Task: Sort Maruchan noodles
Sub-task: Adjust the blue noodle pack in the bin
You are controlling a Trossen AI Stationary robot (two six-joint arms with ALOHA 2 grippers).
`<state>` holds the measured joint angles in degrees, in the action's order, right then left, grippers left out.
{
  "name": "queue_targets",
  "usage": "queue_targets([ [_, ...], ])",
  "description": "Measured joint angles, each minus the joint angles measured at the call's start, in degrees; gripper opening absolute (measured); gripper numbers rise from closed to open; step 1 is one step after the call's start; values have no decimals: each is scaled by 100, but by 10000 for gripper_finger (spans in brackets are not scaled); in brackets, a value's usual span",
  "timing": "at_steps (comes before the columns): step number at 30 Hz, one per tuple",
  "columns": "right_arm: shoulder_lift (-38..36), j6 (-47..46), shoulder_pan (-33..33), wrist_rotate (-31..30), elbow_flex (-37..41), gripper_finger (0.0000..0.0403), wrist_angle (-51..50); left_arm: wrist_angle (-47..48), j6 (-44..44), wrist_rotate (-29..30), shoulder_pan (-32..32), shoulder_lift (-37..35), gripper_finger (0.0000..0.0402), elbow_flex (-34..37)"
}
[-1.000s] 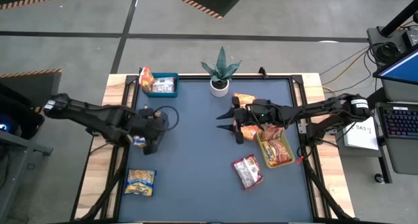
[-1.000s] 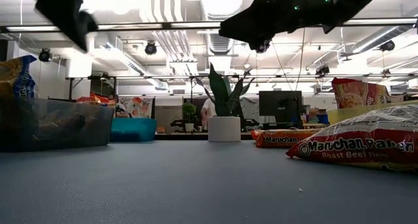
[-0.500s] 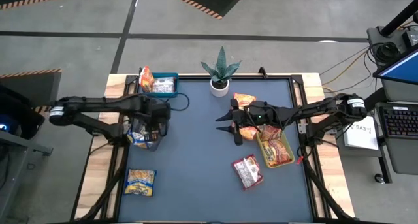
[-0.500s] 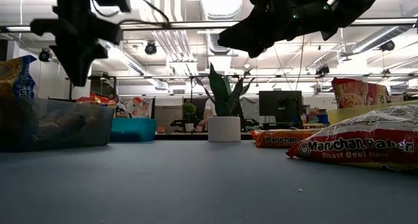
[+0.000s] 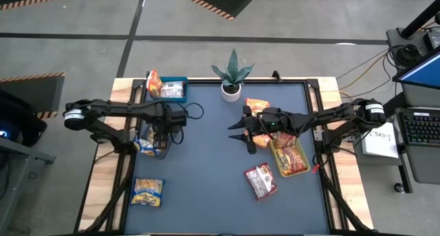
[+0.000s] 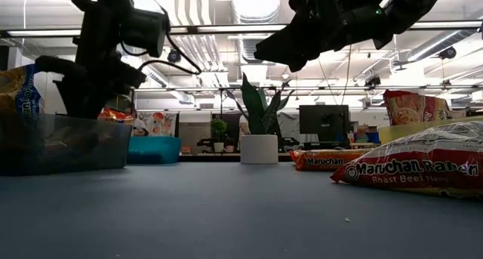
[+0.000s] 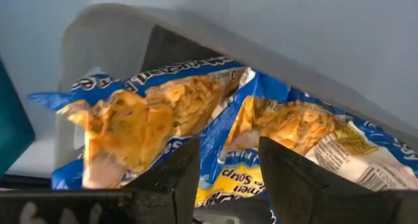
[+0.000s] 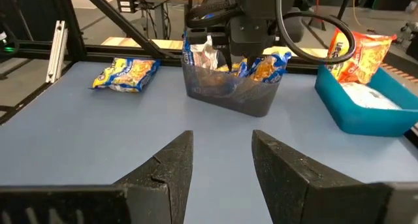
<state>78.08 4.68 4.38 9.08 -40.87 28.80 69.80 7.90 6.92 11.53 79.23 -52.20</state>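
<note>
- High view: the left gripper (image 5: 159,134) hangs over a clear bin (image 5: 152,141) at the table's left edge, where yellow-and-blue noodle packets (image 5: 146,145) lie. From here it cannot be told whether its fingers are apart.
- High view: the right gripper (image 5: 240,131) hovers over the blue table (image 5: 206,160) right of centre, just beside a yellow-green bin (image 5: 289,155) holding orange-red packets (image 5: 293,160). A red-and-white packet (image 5: 260,181) lies on the table near that bin, an orange packet (image 5: 256,105) lies near the potted plant (image 5: 232,79), and a loose yellow-and-blue packet (image 5: 148,191) lies at the front left. A blue bin (image 5: 170,89) sits at the back left with an orange packet (image 5: 154,80) standing in it.
- Low view: the left gripper (image 6: 79,100) dips into the top of the clear bin (image 6: 68,142). The right gripper (image 6: 302,40) hangs high above the table. The red-and-white packet (image 6: 415,168) lies at the right.
- Left wrist view: the fingers (image 7: 166,175) stand apart, holding nothing, right above two yellow-and-blue packets (image 7: 157,119) lying inside the clear bin (image 7: 104,34).
- Right wrist view: the right gripper (image 8: 222,168) has its fingers apart and empty above bare table. Across the table the left arm (image 8: 251,25) reaches down into the clear bin (image 8: 228,93); the loose packet (image 8: 125,74) and the blue bin (image 8: 366,110) lie to either side of it.
</note>
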Motion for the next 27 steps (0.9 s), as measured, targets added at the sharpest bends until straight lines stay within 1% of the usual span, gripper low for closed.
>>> queue_targets([
  [8, 0, -110, -11, 6, 5, 146, 4, -245, 203, 0, 90, 165, 136, 33],
  [21, 0, -214, -24, 11, 5, 146, -58, -359, 236, -191, 125, 191, 92, 251],
  [23, 0, -214, -37, 11, 5, 146, -66, -360, 247, -195, 125, 191, 77, 251],
  [27, 0, -231, -38, 11, 5, 146, -68, -357, 273, -213, 122, 191, 14, 251],
])
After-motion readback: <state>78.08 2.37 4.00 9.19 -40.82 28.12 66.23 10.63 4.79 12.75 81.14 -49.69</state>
